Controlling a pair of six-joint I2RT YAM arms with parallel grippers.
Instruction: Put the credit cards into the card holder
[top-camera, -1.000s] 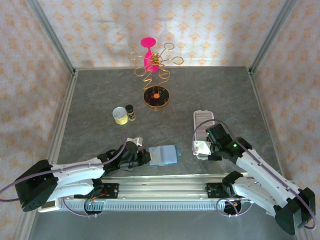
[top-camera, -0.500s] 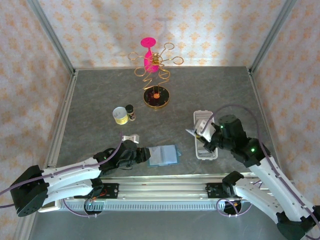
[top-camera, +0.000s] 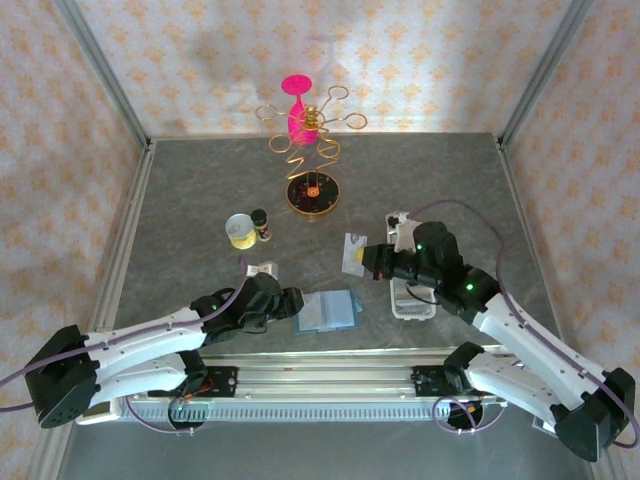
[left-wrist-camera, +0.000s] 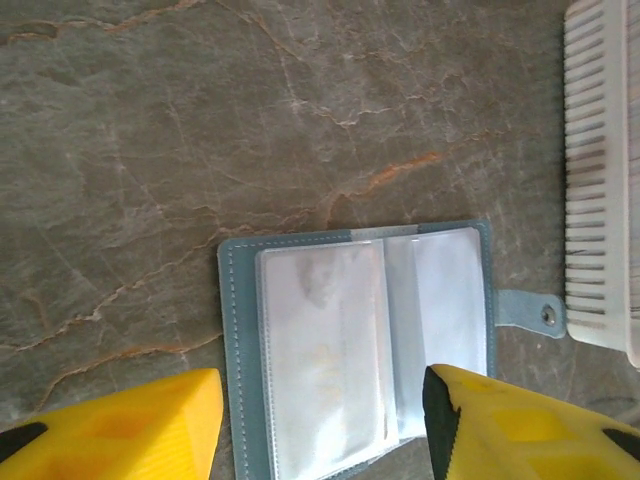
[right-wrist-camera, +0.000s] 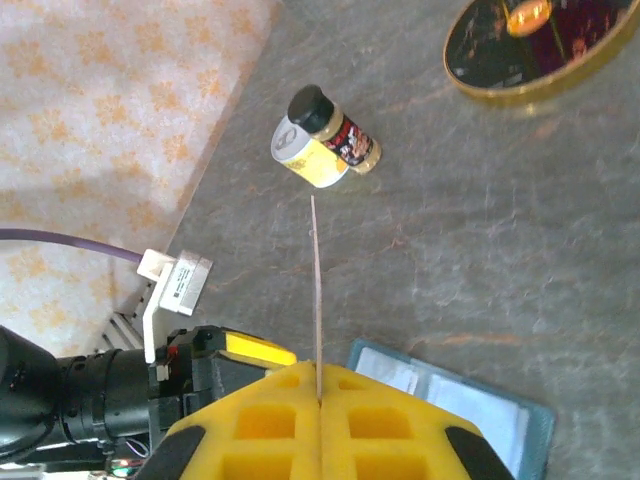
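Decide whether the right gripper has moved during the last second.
Yes. The right gripper, shut on a credit card, has swung left, away from the near end of the white basket.

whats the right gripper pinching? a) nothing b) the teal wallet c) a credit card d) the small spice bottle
c: the right gripper is shut on a credit card seen edge-on, while the teal wallet lies open on the table.
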